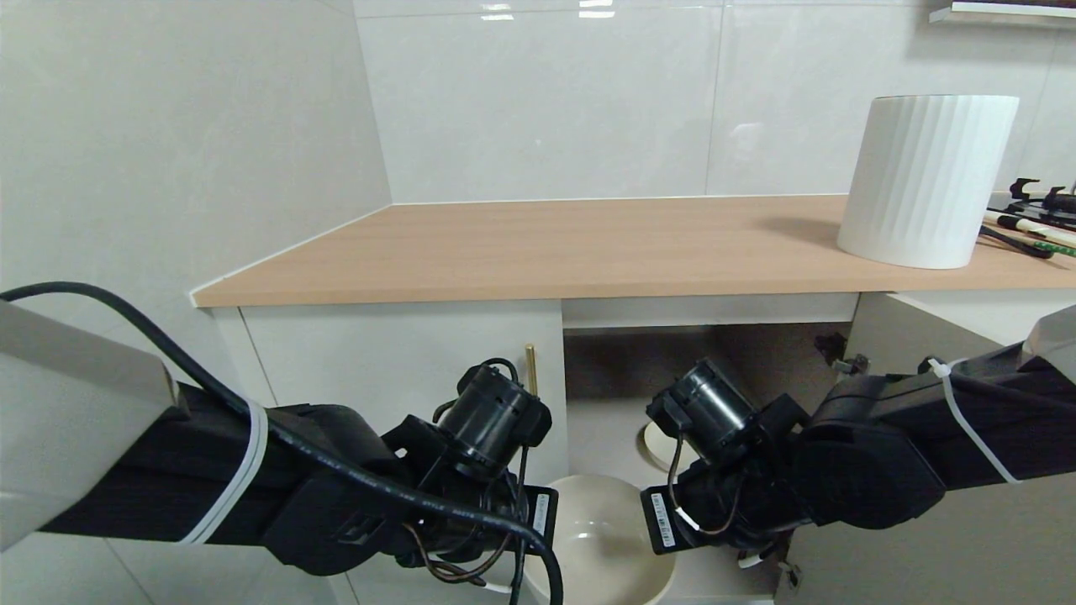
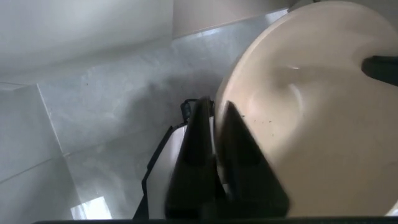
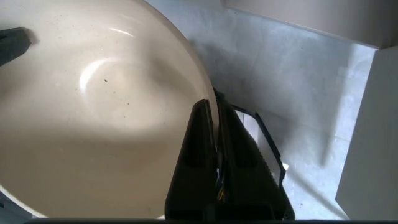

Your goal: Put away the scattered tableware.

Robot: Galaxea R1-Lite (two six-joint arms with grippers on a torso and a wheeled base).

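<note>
Both arms low in front of the open cabinet (image 1: 639,370) under the desk (image 1: 546,248). Cream bowl (image 1: 601,538) is carried between them at the cabinet mouth, opening facing up, not resting on anything I can see. Left gripper (image 1: 540,514) is clamped on the bowl's left rim; in the left wrist view its fingers (image 2: 200,134) pinch the rim, one inside and one outside the bowl (image 2: 311,118). Right gripper (image 1: 657,521) does the same on the opposite rim; in the right wrist view its fingers (image 3: 200,134) are closed over the edge of the bowl (image 3: 93,99). Each wrist view catches the other arm's fingertip at the far rim. Inside the cabinet, behind the right gripper, a second pale dish (image 1: 660,445) sits on the cabinet floor. Left cabinet door (image 1: 403,361) is closed, brass handle (image 1: 530,367) at its edge. On the desk, far right: white ribbed container (image 1: 925,181), upright, with some utensils (image 1: 1030,231) lying just beside it.
</note>
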